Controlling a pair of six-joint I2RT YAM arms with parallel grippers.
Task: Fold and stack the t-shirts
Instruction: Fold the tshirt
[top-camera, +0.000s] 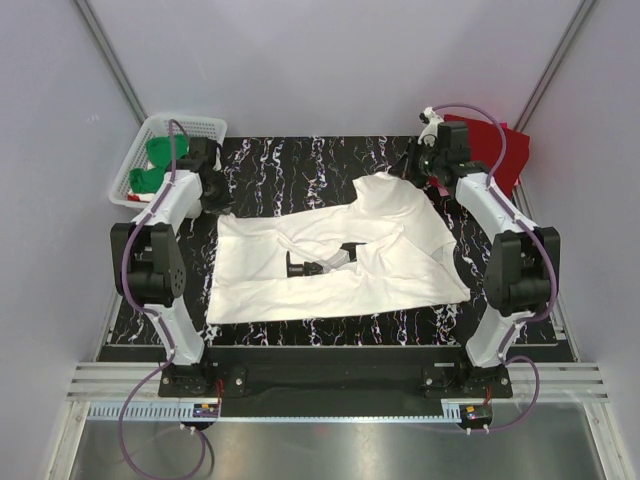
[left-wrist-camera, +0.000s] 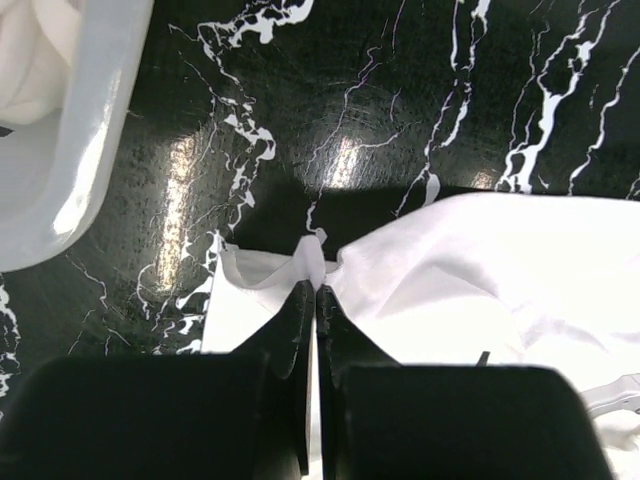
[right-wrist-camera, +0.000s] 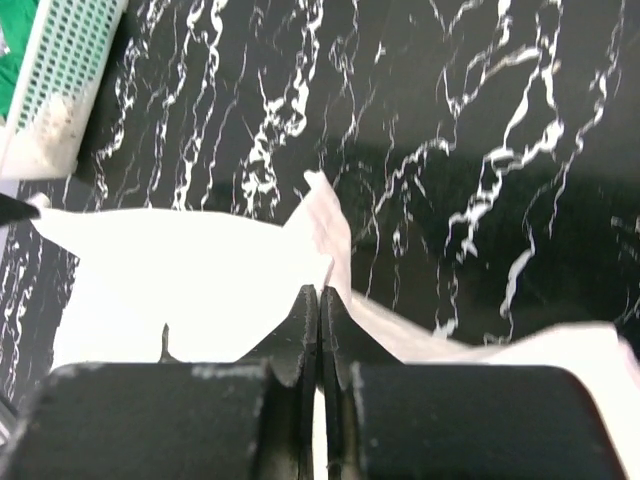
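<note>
A white t-shirt (top-camera: 330, 265) with a small black robot-arm print (top-camera: 320, 263) lies partly spread and creased on the black marbled table. My left gripper (top-camera: 221, 205) is at its far left corner and shut on a pinch of white cloth (left-wrist-camera: 314, 262). My right gripper (top-camera: 414, 176) is at its far right part and shut on a raised fold of the same shirt (right-wrist-camera: 325, 225). A green t-shirt (top-camera: 158, 160) lies in the white basket. A red t-shirt (top-camera: 492, 150) lies at the back right behind the right arm.
The white lattice basket (top-camera: 205, 124) stands at the back left corner, close to the left arm; it also shows in the left wrist view (left-wrist-camera: 90, 130) and the right wrist view (right-wrist-camera: 60, 80). Grey walls enclose the table on three sides.
</note>
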